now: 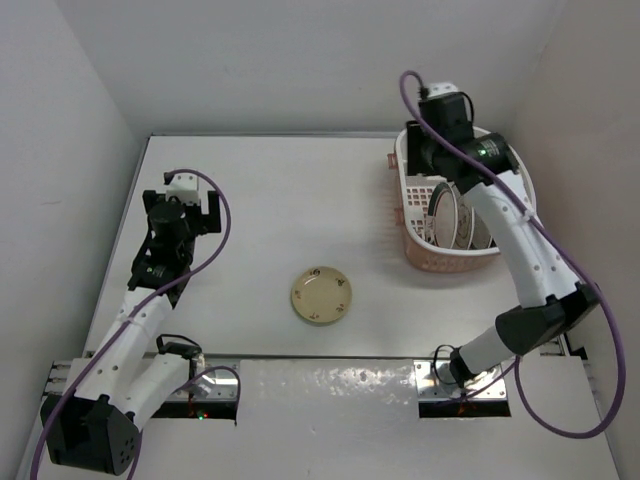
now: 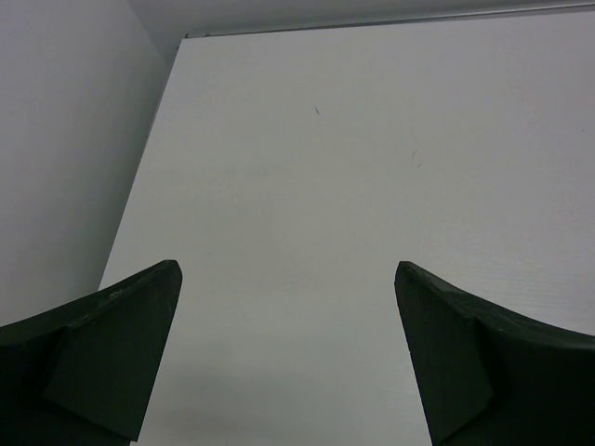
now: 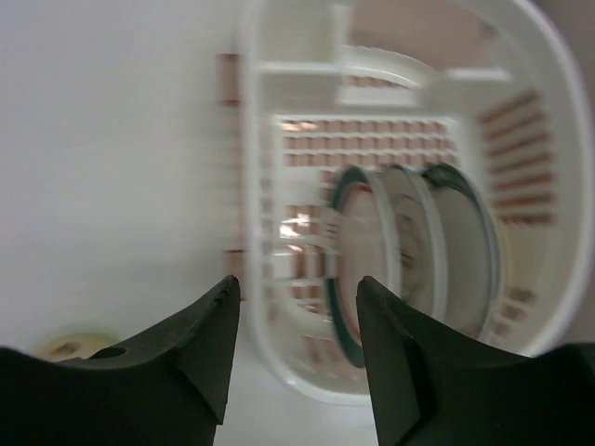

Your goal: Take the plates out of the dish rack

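Note:
The white dish rack (image 1: 409, 196) with its pinkish tray part stands at the far right of the table. Three plates stand on edge in it: one with a teal rim (image 3: 351, 243), a white one (image 3: 416, 243) and another behind it (image 3: 472, 255); they also show in the top view (image 1: 447, 214). A cream-tan plate (image 1: 321, 296) lies flat mid-table, and its edge shows in the right wrist view (image 3: 72, 343). My right gripper (image 1: 432, 160) is open and empty above the rack's far end (image 3: 249, 177), fingertips (image 3: 297, 288) over its left wall. My left gripper (image 1: 188, 203) is open and empty over bare table (image 2: 288, 274).
White walls enclose the table on the left, far and right sides. The rack sits close to the right wall. The arms' base rail (image 1: 320, 385) runs along the near edge.

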